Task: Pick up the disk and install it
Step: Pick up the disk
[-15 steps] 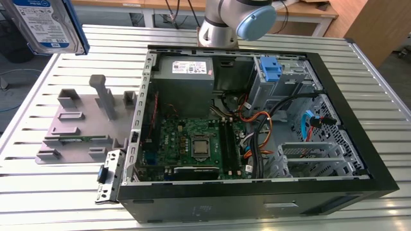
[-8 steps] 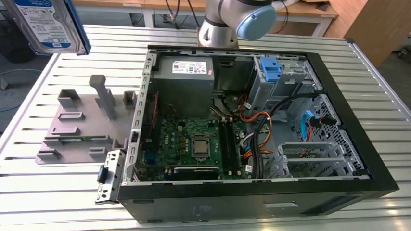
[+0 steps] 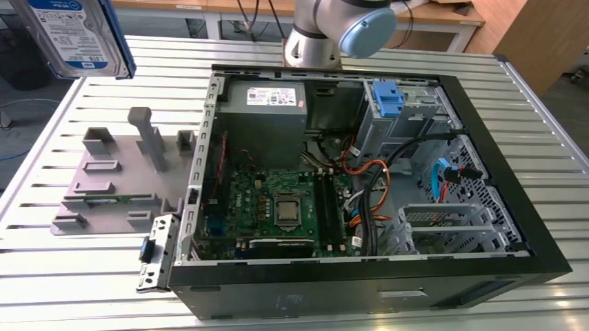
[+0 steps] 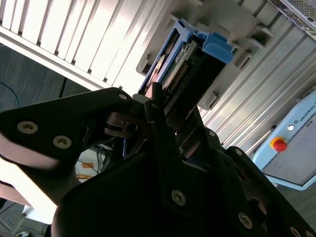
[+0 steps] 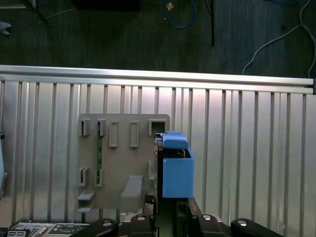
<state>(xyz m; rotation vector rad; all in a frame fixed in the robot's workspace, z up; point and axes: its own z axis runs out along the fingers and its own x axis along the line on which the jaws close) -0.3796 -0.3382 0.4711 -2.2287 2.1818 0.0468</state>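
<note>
My fingers (image 4: 160,128) are pinching the disk (image 4: 183,69) by one end, so that it hangs on edge beyond them with its blue bracket (image 5: 177,174) outermost. I judge this grip leaves the long sides and the far end tab free for whatever they must meet. In the exterior view the disk (image 3: 78,34) rides high, label outward, well above the surface (image 3: 55,276). That height keeps it clear of the posts and pockets of the grey holder (image 3: 110,186), which lies straight below my fingers in the first wrist view. No disk sits in the holder now, so I take the pick-up as done and the installing as not done. The case (image 3: 368,296) lies on its side, well apart from my fingers toward the exterior view's right. Its open face is up, presumably so the bays can be reached from above. The bay with the blue latch (image 3: 391,102) sits at its far end.
</note>
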